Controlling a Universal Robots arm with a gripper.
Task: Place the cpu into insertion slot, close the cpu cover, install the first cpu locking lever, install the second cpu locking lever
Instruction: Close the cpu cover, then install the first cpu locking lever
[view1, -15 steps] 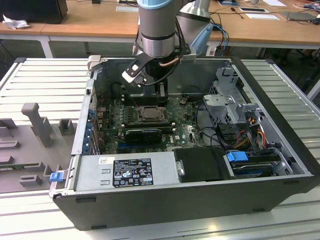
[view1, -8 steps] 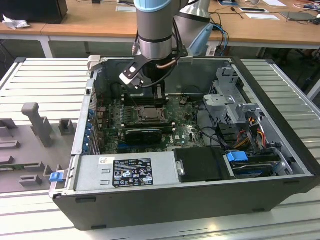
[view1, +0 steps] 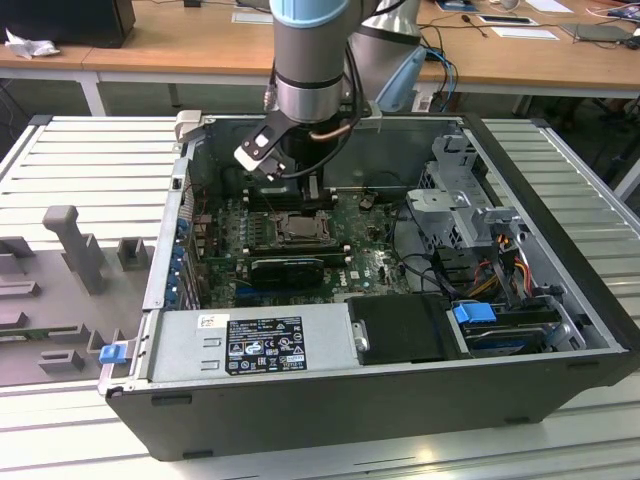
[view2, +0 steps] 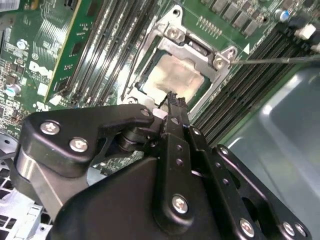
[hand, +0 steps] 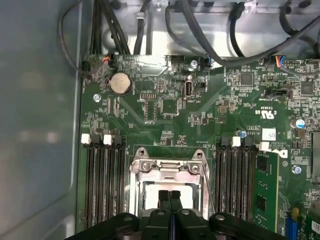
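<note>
Silver-grey, the cpu (view2: 172, 75) lies framed by the closed cpu cover (view2: 182, 44); we see the jaws pressed together just above its edge, holding nothing.

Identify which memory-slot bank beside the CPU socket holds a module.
The bank holding the upright green module; the opposite bank is bare black slots.

An open computer case (view1: 400, 400) lies on the slatted bench (view1: 90, 150). The arm (view1: 310, 70) reaches down near the case's far edge, over the socket (view1: 297, 228) on the green board (view1: 368, 262). A labelled silver box (view1: 250, 345) lines the near edge.
</note>
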